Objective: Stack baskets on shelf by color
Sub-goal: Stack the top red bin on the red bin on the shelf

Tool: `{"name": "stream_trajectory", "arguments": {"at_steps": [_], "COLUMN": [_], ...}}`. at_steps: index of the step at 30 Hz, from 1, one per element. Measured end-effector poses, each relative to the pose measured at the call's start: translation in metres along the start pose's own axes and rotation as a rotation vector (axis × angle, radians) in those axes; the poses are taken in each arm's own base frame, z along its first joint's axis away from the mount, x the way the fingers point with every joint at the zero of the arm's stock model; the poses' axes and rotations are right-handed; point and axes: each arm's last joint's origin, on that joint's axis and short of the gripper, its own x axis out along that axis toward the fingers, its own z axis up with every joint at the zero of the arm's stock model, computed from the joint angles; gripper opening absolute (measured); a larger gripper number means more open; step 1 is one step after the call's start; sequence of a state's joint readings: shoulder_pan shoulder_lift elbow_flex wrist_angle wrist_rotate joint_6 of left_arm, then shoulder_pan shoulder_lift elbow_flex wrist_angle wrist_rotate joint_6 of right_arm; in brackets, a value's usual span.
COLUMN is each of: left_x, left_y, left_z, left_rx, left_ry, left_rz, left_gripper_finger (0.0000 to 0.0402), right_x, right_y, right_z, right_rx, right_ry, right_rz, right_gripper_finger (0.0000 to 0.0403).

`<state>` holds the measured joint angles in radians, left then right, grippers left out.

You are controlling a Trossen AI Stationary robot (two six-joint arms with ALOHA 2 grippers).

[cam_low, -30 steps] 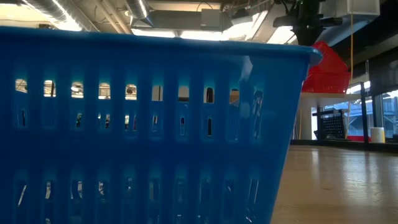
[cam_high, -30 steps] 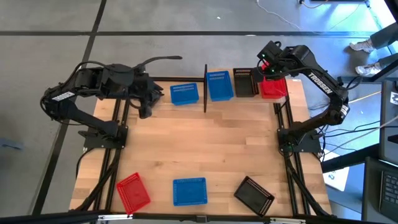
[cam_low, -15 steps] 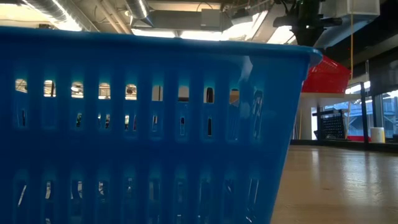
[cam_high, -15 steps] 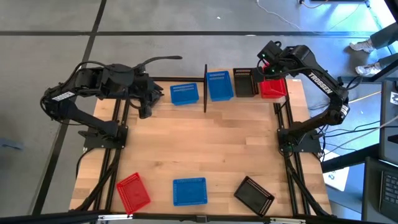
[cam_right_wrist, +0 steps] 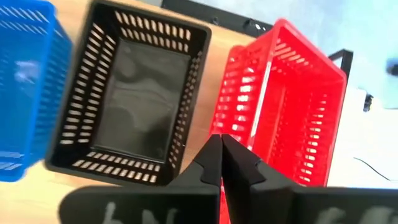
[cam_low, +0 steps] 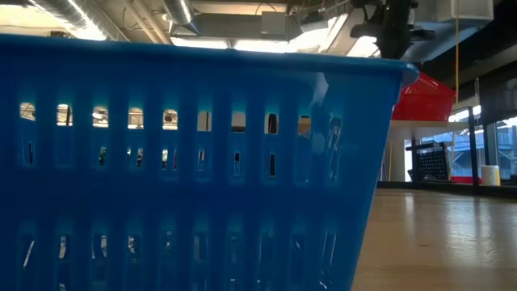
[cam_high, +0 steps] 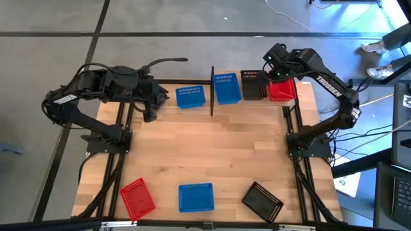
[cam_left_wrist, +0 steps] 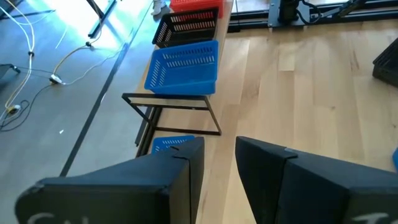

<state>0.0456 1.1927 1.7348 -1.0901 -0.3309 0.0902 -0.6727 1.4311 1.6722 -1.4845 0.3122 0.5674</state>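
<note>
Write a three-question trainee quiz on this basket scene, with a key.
1. True or false: the right gripper holds a red basket.
2. Which basket lies between the near-edge red basket and the near-edge black basket? A) blue B) red C) black
3. Fill in: the left gripper is ____.

Key:
1. False; it is shut and empty above the back-row red basket.
2. A, the blue basket.
3. open

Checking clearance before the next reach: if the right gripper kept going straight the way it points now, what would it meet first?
Probably the red basket: the shut right gripper points at its near wall, beside the black basket. Depth is unclear.
</note>
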Motion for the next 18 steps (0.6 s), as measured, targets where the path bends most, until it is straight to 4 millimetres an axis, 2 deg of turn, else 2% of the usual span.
{"name": "stream_trajectory", "arguments": {"at_steps": [12,18], "left_x": [0.0,0.0], "left_y": [0.0,0.0], "left_z": [0.0,0.0], "left_rx": [0.0,0.0], "left_ry": [0.0,0.001], "left_rz": [0.0,0.0], "left_gripper_finger": [0.0085,0.0085], "right_x": [0.025,0.024], "right_y": [0.0,0.001], "right_z": [-0.009,-0.008], "right_rx": [-0.01,0.004], "right_ry": [0.092,0.091], "right_rz": [-0.063,-0.03], "right_gripper_finger": [0.0,0.0]}}
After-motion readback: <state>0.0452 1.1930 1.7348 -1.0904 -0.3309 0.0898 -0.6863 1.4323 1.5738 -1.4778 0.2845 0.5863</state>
